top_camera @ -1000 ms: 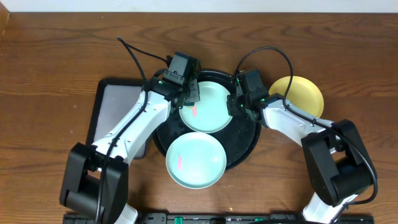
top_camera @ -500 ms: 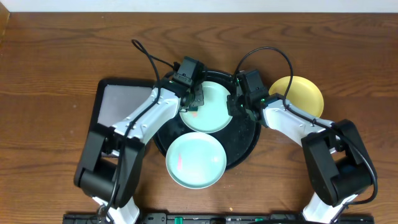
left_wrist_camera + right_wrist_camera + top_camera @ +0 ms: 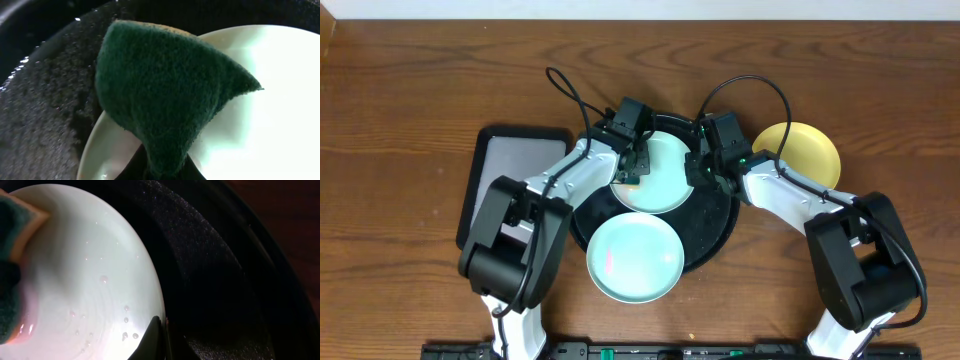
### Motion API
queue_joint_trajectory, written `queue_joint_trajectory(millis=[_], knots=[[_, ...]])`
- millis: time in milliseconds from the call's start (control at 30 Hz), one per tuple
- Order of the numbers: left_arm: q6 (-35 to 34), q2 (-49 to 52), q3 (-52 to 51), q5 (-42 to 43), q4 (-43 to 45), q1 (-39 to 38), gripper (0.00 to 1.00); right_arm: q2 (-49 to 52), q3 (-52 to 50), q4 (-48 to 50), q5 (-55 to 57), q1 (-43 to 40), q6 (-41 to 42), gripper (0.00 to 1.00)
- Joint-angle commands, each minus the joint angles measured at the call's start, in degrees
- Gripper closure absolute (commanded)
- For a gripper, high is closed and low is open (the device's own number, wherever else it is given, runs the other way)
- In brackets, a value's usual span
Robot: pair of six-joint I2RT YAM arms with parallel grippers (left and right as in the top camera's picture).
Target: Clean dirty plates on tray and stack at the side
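Your left gripper was clamped on the green sponge, pressing it onto the mint plate at its left rim. The plate's open face lay to the sponge's right, toward your right gripper, which pinched the opposite rim inside the tray.

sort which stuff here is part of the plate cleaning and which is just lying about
Part of the job: round black tray, far mint plate, near mint plate with a red smear, yellow plate beside the tray, green sponge in the left gripper, right gripper at the far plate's rim.
Lying about: rectangular black tray.
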Motion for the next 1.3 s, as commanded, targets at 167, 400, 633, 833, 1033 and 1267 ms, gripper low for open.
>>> queue_joint_trajectory(millis=[167, 400, 633, 833, 1033, 1267], knots=[[-0.9, 6.1, -1.4, 18.3, 2.4, 0.1, 0.92, 1.4, -0.3, -0.1, -0.3, 0.6, 0.7, 0.99], [-1.0, 2.2, 0.2, 27.5, 5.5, 0.1, 0.93, 1.4, -0.3, -0.1, -0.3, 0.6, 0.7, 0.99], [-0.7, -8.0, 0.4, 26.5, 5.7, 0.2, 0.92, 1.4, -0.3, 0.1, -0.3, 0.6, 0.7, 0.98], [-0.7, -15.5, 0.4, 17.2, 3.0, 0.1, 0.92, 1.4, -0.3, 0.1, -0.3, 0.6, 0.7, 0.98], [-0.7, -15.0, -0.5, 7.6, -2.5, 0.1, 0.92, 1.4, -0.3, 0.1, -0.3, 0.6, 0.7, 0.98], [-0.8, -9.8, -3.0, 5.1, -2.5, 0.1, 0.92, 1.4, -0.3, 0.1, -0.3, 0.6, 0.7, 0.99]])
